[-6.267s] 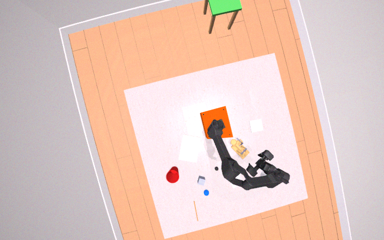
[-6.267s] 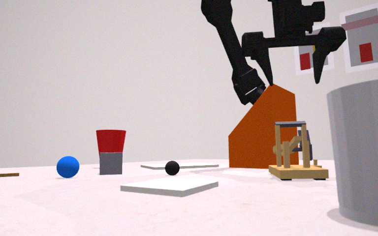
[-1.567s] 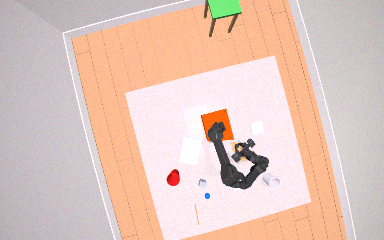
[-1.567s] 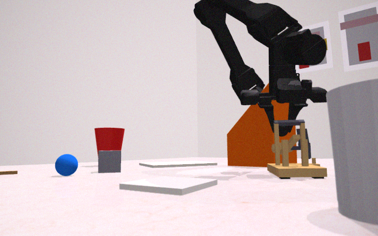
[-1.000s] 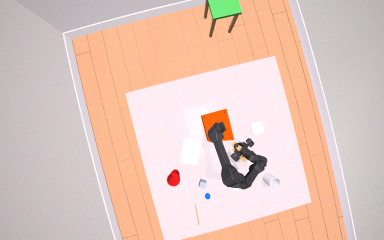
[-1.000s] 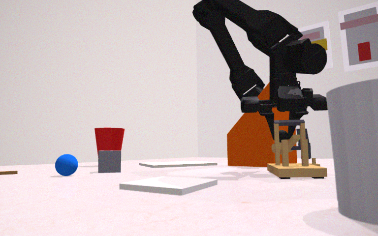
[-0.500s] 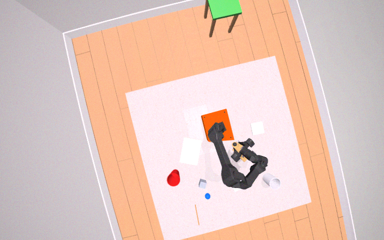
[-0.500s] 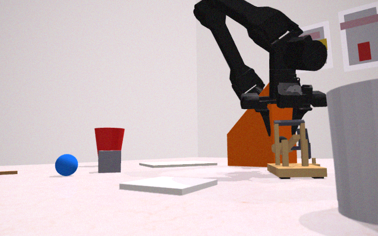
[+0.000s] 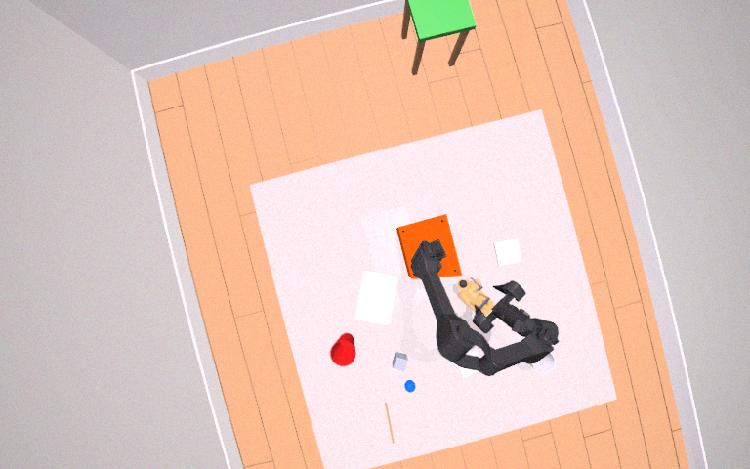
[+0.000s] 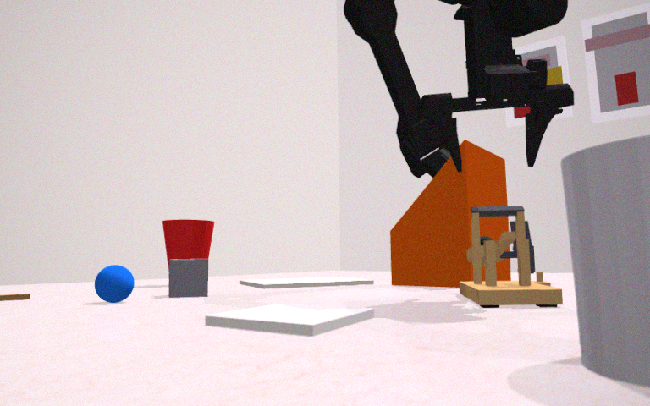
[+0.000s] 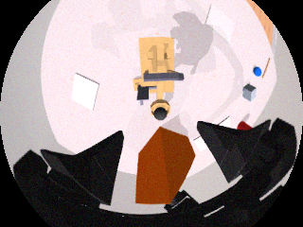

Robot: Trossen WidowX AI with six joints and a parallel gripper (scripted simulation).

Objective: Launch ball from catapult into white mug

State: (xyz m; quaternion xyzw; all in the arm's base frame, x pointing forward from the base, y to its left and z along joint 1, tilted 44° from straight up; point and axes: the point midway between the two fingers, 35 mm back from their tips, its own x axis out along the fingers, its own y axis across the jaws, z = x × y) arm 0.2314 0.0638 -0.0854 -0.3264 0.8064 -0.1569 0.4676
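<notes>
The black ball (image 9: pixel 463 283) (image 10: pixel 485 239) (image 11: pixel 160 113) sits in the cup at the end of the arm of the wooden catapult (image 9: pixel 486 307) (image 10: pixel 513 295) (image 11: pixel 157 43). My gripper (image 9: pixel 485 301) (image 10: pixel 495 167) (image 11: pixel 161 127) is wide open and empty above the catapult, clear of its dark crossbar. The white mug (image 9: pixel 544 362) (image 10: pixel 608 249) stands beyond the catapult's far end from the cup in the top view, partly hidden by my arm. It looks grey and large at the right edge in the exterior view. I do not see it in the wrist view.
An orange block (image 9: pixel 406 234) (image 10: pixel 426 249) (image 11: pixel 156 175) stands close to the catapult's cup end. A red cup (image 9: pixel 343 353) (image 10: pixel 188 239), grey cube (image 9: pixel 399 362) (image 10: pixel 188 278) (image 11: pixel 249 92), blue ball (image 9: pixel 409 386) (image 10: pixel 114 283) (image 11: pixel 258 71) and thin stick (image 9: pixel 389 423) lie farther off. White flat tiles (image 9: pixel 376 297) (image 9: pixel 507 252) lie around.
</notes>
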